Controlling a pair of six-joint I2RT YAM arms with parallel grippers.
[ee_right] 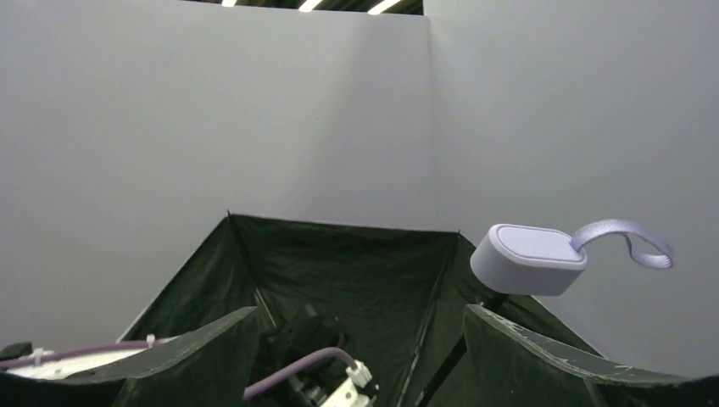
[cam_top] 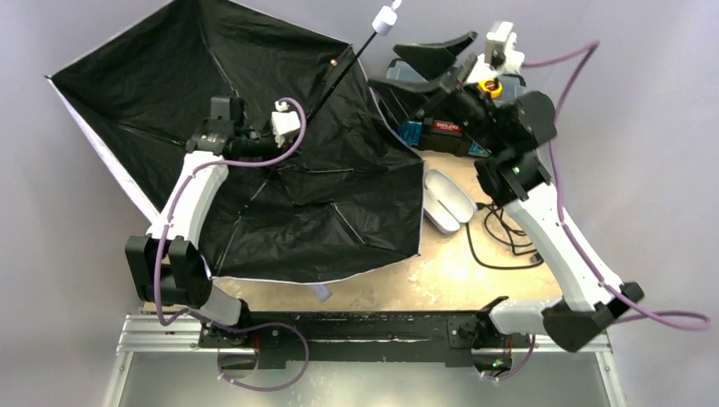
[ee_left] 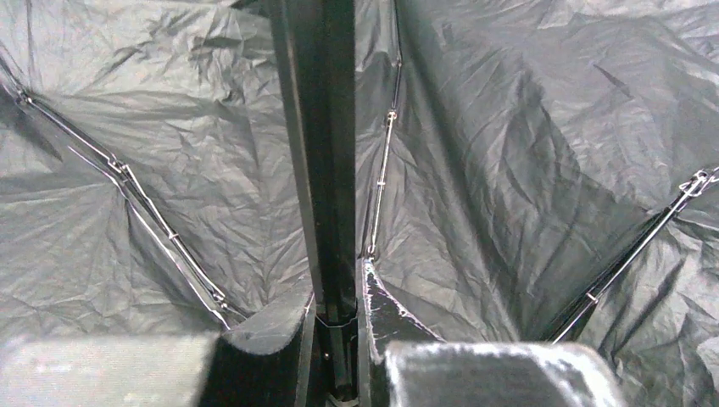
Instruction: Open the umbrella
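Note:
The umbrella (cam_top: 169, 85) lies spread open on the left of the table, its black face towards the camera and a pale edge around it. Its thin dark shaft (cam_top: 339, 72) rises up and right to the lavender knob handle (cam_top: 386, 19). My left gripper (cam_top: 275, 153) is shut on the shaft (ee_left: 322, 127) low down near the hub, with black fabric (ee_left: 526, 127) and ribs all around it. My right gripper (cam_top: 424, 72) is open and raised, just right of the shaft. In the right wrist view the handle (ee_right: 527, 259) and its strap float above my right finger (ee_right: 551, 356), not between the jaws.
A pale lavender oval clamshell case (cam_top: 448, 199) lies open on the table right of the canopy. Black cables (cam_top: 500, 237) lie next to it. A dark box with a blue part (cam_top: 437, 131) stands at the back under my right arm. White walls surround the table.

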